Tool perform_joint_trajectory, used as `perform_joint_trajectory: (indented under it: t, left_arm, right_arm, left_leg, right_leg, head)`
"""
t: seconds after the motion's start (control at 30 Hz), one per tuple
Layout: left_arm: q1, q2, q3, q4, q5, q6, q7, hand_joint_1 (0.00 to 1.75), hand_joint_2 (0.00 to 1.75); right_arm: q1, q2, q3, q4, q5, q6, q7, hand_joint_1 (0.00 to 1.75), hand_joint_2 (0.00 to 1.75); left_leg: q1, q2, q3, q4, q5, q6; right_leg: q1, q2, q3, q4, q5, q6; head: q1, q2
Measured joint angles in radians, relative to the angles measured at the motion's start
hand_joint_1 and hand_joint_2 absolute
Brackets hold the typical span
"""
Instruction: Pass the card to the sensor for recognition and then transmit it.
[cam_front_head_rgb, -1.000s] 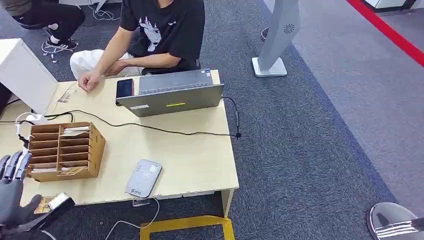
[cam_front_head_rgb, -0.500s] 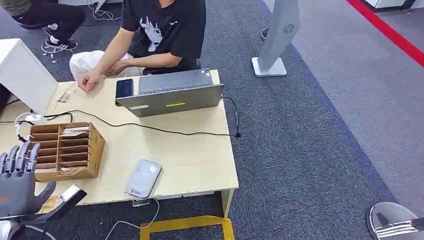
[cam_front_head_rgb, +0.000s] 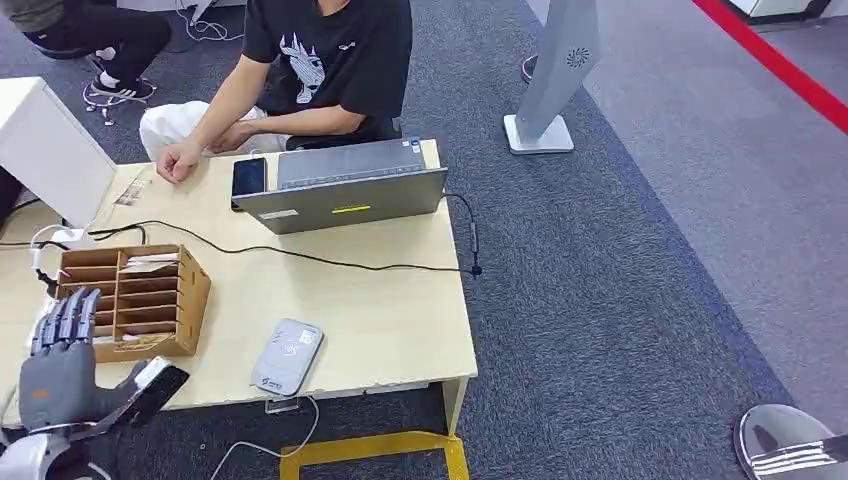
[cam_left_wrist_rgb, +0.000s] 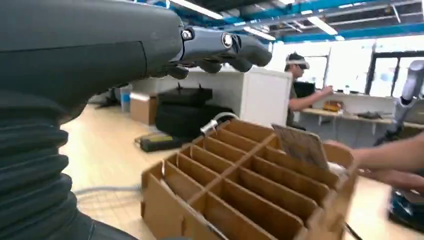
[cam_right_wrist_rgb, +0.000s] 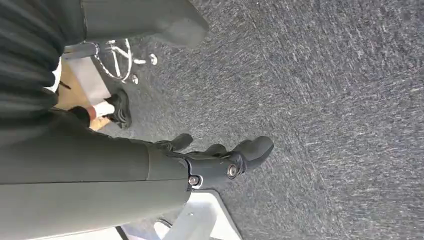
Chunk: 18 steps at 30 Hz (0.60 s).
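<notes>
Two hands show: the left hand (cam_front_head_rgb: 60, 375) hovers at the table's (cam_front_head_rgb: 380, 320) near edge beside the wooden organizer (cam_front_head_rgb: 130, 300), fingers spread, holding nothing. Cards sit in its slots; the grey sensor (cam_front_head_rgb: 287, 356) lies nearby. The right hand (cam_right_wrist_rgb: 220, 162) hangs over carpet, fingers curled, empty.

Across my tabletop (cam_front_head_rgb: 400, 320) a person (cam_front_head_rgb: 320, 60) in a black shirt sits with a hand resting on the wood. Before them lies an open grey laptop (cam_front_head_rgb: 345, 185) with a dark phone (cam_front_head_rgb: 249, 176) just beside it. A black cable (cam_front_head_rgb: 330, 262) crosses the wood. A white box (cam_front_head_rgb: 45, 145) stands at the far left corner.
</notes>
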Motion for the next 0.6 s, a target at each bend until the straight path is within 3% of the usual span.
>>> perform_joint_trajectory:
  t: [0.1,0.3,0.6]
  left_arm:
    - [-0.001,-0.013,-0.015,-0.005,0.026,-0.045,0.017,0.00,1.75]
    - [-0.003,-0.005,-0.034,-0.014,0.049,-0.219,0.103,0.00,1.75]
    - [-0.002,0.054,-0.042,-0.030,0.006,-0.281,0.164,0.00,1.75]
  right_arm:
    - [0.000,0.000,-0.002,-0.009,-0.007,0.010,0.009,0.00,1.75]
    - [0.000,0.000,-0.010,-0.037,-0.022,0.039,0.027,0.00,1.75]
    - [0.001,0.006,-0.019,-0.069,-0.034,0.047,0.034,0.00,1.75]
  left_leg:
    - [0.000,0.000,0.000,0.000,0.000,0.000]
    - [0.000,0.000,0.000,0.000,0.000,0.000]
    - [0.001,0.000,0.000,0.000,0.000,0.000]
  right_leg:
    - [0.000,0.000,0.000,0.000,0.000,0.000]
    - [0.000,0.000,0.000,0.000,0.000,0.000]
    - [0.000,0.000,0.000,0.000,0.000,0.000]
  head:
    - [0.000,0.000]
    - [0.000,0.000]
    - [0.000,0.000]
